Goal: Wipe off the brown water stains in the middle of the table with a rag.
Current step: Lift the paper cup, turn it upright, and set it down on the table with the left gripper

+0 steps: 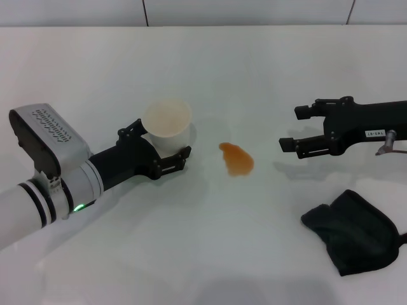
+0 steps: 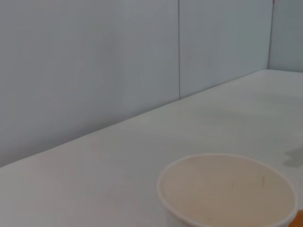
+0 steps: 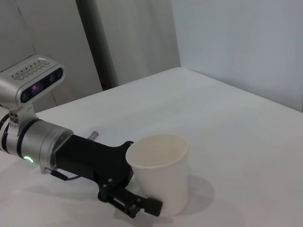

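Note:
The brown water stain (image 1: 236, 159) is a small orange-brown blotch in the middle of the white table (image 1: 191, 248). A sliver of it shows in the left wrist view (image 2: 299, 218). The black rag (image 1: 353, 232) lies in a lumpy heap at the front right of the table. My right gripper (image 1: 290, 129) is open and empty, to the right of the stain and behind the rag. My left gripper (image 1: 164, 147) is open around an upright white paper cup (image 1: 167, 126) left of the stain. The cup also shows in the left wrist view (image 2: 227, 189) and the right wrist view (image 3: 161, 170).
The cup stands on the table, a short way left of the stain. A pale panelled wall (image 2: 118, 56) runs along the table's far edge. The left arm's grey camera housing (image 1: 44, 136) sits at the left.

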Robot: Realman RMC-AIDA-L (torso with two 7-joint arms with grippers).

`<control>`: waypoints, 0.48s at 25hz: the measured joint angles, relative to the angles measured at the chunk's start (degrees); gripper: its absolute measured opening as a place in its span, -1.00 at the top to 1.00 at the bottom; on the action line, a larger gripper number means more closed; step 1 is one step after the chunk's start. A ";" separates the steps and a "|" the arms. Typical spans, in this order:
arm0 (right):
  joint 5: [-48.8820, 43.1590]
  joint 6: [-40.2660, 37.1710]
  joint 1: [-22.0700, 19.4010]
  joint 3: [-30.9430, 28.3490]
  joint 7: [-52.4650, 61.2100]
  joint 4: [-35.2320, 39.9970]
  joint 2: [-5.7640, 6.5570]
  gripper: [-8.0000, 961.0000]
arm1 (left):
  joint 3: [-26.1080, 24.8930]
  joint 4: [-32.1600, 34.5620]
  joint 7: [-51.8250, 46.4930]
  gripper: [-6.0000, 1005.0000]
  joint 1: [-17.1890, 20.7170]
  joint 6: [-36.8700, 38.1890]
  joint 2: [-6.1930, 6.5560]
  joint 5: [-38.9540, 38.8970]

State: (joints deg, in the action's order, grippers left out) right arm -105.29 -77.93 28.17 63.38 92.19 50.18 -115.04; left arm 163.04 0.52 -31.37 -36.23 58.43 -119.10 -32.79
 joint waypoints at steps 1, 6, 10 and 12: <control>0.00 0.03 0.00 -0.02 0.00 0.00 0.00 -0.81 | 0.00 0.00 0.00 -0.78 0.00 0.02 0.00 0.01; 0.00 0.05 -0.10 -0.02 0.00 0.00 0.07 -0.81 | 0.00 -0.39 0.00 -0.78 0.06 0.97 0.02 0.26; 0.00 0.06 -0.23 -0.01 0.00 0.00 0.11 -0.81 | -0.01 -0.69 0.00 -0.78 0.53 1.95 0.02 0.28; 0.00 0.07 -0.28 -0.01 0.00 0.00 0.15 -0.81 | -0.01 -0.72 -0.03 -0.78 0.67 2.16 0.02 0.28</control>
State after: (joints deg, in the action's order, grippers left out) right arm -105.29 -77.87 27.88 63.37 92.20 50.19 -114.89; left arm 163.04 -0.20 -31.41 -35.55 60.59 -119.09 -32.51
